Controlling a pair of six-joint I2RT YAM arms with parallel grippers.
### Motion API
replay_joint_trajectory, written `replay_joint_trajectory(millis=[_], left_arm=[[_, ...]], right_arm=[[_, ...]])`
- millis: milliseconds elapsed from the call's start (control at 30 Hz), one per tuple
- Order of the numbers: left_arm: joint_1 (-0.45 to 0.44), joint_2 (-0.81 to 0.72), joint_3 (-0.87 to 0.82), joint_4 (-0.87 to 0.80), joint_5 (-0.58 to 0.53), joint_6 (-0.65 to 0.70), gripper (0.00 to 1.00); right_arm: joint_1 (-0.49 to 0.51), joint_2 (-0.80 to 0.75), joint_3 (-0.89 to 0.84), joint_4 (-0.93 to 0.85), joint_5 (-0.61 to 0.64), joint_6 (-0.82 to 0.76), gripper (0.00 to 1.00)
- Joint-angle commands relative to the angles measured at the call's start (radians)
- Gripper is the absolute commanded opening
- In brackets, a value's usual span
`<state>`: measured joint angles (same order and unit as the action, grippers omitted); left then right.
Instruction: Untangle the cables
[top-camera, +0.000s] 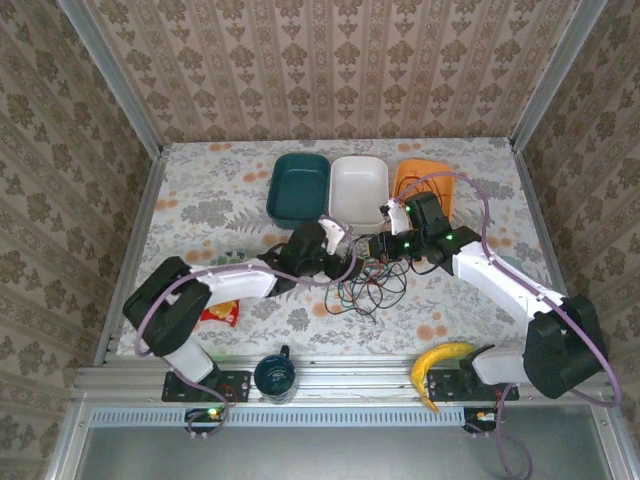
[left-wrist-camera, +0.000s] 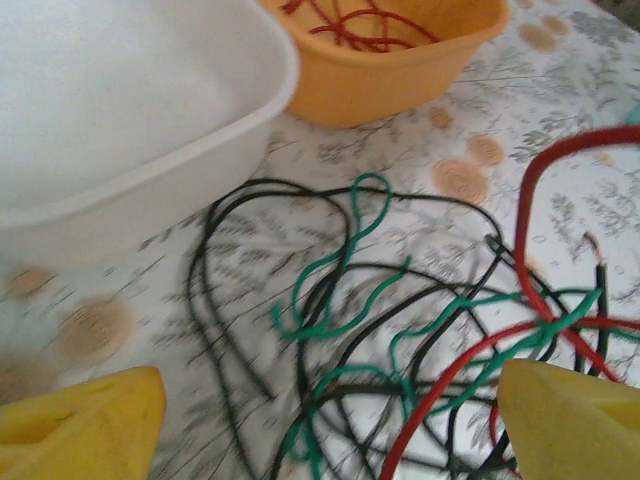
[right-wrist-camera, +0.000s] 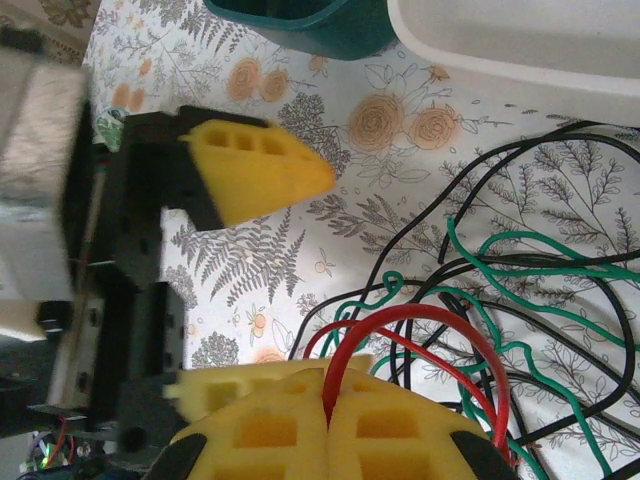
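Your tangle of cables (top-camera: 365, 288) lies on the flowered table (top-camera: 200, 200) just in front of the white bin (left-wrist-camera: 120, 130), on its near side, and you're in the middle of pulling one strand out. Your right gripper (right-wrist-camera: 330, 425) is clamped on the red cable (right-wrist-camera: 415, 310), its yellow foam pads pressed together with the strand pinched between them and a smooth loop arching up out of the grip. Your left gripper (left-wrist-camera: 325, 430) hangs low over the heap by the near wall of the white bin, jaws spread wide with nothing between them, one pale yellow wedge to each side of the pile. By the look of it, the job is part done: a red strand (left-wrist-camera: 350, 25) already lies coiled in the orange bin (left-wrist-camera: 400, 70), right beside the white bin. What's left is thin, glossy and limp, with a green cable (left-wrist-camera: 370, 177) kinked into tight wiggles and a black cable (left-wrist-camera: 197, 290) lying in broad, slack loops. The red one crosses both. For the next move, I'd say you pin the green and black with the open hand close to where red passes through them, then draw red away from the white bin slowly. These strands slide easily but will likely snag at the crossings and drag the whole heap if you rush.
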<state>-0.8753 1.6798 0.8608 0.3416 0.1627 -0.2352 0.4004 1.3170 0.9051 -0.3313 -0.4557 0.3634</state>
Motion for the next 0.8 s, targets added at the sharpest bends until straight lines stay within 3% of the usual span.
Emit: replay_joint_trajectory(millis=[0,133,333,567,767], left_arm=[[-0.013,0.07,0.067,0.024,0.09,0.027,0.85],[-0.013,0.151,0.097,0.027,0.077,0.013,0.79],[-0.012,0.232,0.08,0.043,-0.028,-0.018,0.72],[-0.013,0.28,0.061,0.026,-0.086,-0.036,0.71],[-0.012,0.281,0.049,0.003,-0.114,-0.024,0.69]], right_arm=[[-0.009,-0.052,-0.004,0.026,-0.012,0.034,0.03],[-0.041,-0.11,-0.038,0.107,-0.03,0.098,0.03],[-0.099,-0.223,-0.091,0.223,-0.011,0.212,0.03],[-0.126,-0.36,-0.083,0.22,0.142,0.201,0.03],[-0.129,-0.436,0.006,0.151,0.289,0.091,0.03]])
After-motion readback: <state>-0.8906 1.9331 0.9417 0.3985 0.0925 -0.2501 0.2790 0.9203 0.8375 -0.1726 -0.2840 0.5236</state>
